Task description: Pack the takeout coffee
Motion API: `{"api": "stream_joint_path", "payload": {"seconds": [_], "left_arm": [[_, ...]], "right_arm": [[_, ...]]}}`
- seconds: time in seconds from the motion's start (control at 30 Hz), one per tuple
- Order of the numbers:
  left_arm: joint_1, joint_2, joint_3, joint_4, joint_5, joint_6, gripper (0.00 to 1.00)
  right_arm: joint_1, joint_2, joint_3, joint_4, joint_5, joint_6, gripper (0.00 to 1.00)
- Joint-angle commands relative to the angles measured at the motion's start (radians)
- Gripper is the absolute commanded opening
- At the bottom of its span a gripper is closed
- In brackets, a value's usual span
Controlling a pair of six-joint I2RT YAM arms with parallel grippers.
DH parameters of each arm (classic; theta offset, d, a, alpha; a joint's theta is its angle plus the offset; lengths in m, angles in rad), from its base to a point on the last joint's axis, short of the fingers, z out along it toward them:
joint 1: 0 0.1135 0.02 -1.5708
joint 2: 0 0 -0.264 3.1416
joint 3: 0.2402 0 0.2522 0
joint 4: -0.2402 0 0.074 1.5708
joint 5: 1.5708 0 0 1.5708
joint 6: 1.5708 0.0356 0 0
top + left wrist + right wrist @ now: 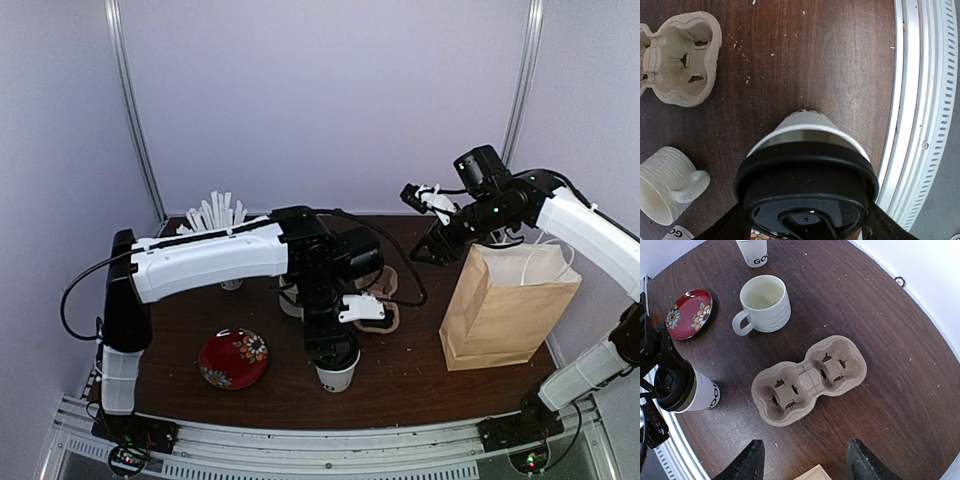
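We have the lid (807, 185) on the cup (337, 374), left gripper (334, 350) opening over it, right gripper (805, 460) wide and empty, nothing yet in the carrier (810, 377).

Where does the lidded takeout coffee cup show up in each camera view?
Top external: the takeout coffee cup stands at bottom centre, near the table's front edge.
Left wrist: the cup fills the lower centre, its black lid nearest the camera.
Right wrist: the cup is at the left edge, lower half.
Shared landmark: the pulp cup carrier.
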Motion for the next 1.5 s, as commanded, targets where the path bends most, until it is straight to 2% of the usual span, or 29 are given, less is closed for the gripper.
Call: {"api": "stream_joint_path", "payload": {"seconds": [0.0, 0.23, 0.27, 0.3, 0.67, 0.87, 1.0, 1.1, 1.27, 1.37, 1.47], "left_arm": [[-0.011, 0.039, 0.047, 0.002, 0.02, 0.016, 0.76], [-0.021, 0.069, 0.093, 0.002, 0.032, 0.027, 0.8], [-0.022, 0.067, 0.095, 0.003, 0.031, 0.027, 0.94], [-0.022, 0.067, 0.096, 0.003, 0.034, 0.026, 0.97], [-0.023, -0.012, 0.081, 0.02, -0.01, 0.0, 0.97], [-0.023, -0.18, -0.059, 0.035, 0.026, -0.02, 0.97], [-0.023, -0.318, -0.193, 0.139, 0.047, -0.04, 0.98], [-0.019, -0.38, -0.283, 0.273, -0.011, -0.116, 0.97], [0.06, -0.436, -0.4, 0.473, -0.071, -0.398, 0.89], [0.082, -0.48, -0.503, 0.619, -0.051, -0.536, 0.89], [0.089, -0.5, -0.568, 0.689, -0.06, -0.66, 0.86]], "right_arm": [[0.001, 0.007, -0.009, 0.017, -0.01, -0.005, 0.6], [0.001, 0.015, -0.008, 0.015, -0.016, -0.002, 0.6], [0.001, 0.016, -0.007, 0.014, -0.017, -0.001, 0.6], [0.001, 0.017, -0.007, 0.013, -0.017, -0.001, 0.6], [0.001, 0.021, 0.015, -0.006, -0.025, 0.005, 0.6], [0.002, 0.017, 0.039, -0.027, -0.025, 0.021, 0.61], [0.012, 0.014, 0.043, -0.041, -0.053, 0.047, 0.61], [0.045, 0.02, 0.034, -0.058, -0.08, 0.074, 0.6], [0.115, 0.052, -0.033, -0.074, -0.214, 0.168, 0.56], [0.126, 0.066, -0.095, -0.047, -0.294, 0.237, 0.49], [0.139, 0.088, -0.136, -0.05, -0.364, 0.255, 0.45]]}}
